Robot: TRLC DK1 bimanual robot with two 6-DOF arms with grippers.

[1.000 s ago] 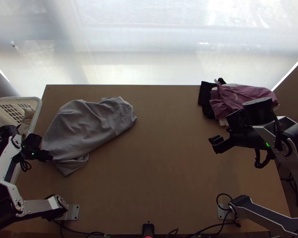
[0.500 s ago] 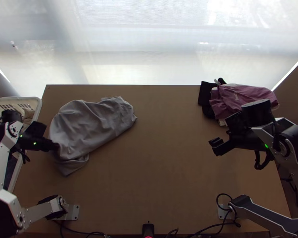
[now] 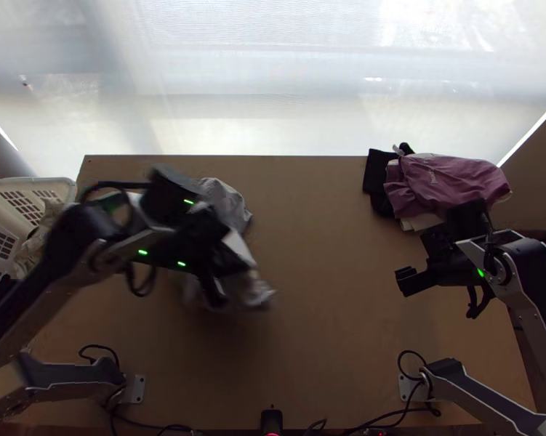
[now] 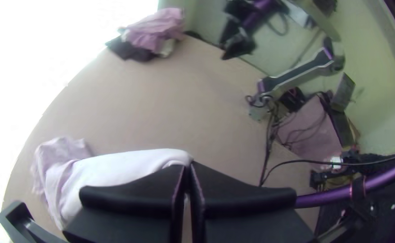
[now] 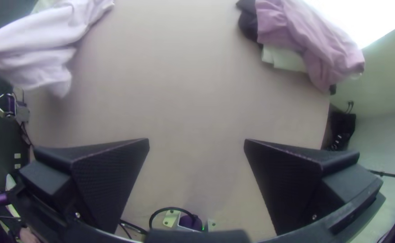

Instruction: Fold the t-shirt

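We've got our left hand (image 3: 217,292) pinching the grey t-shirt (image 3: 227,202), part lifted, rest on the worktop (image 3: 331,327), left half. Left arm (image 3: 76,243) blocks much of it from above. Our right hand (image 3: 406,281) is spread over the right side. Pink garment (image 3: 447,176) on dark cloth (image 3: 378,168), far right corner; white basket (image 3: 25,181) at left edge.

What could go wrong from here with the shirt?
The left arm's black gripper, jaws shut, holds the light grey cloth t-shirt at one place, so it may bunch when laid down. Part rests on the light wooden table and could drag askew. The right arm's black gripper is open, away from the shirt; one-sided handling might twist it.
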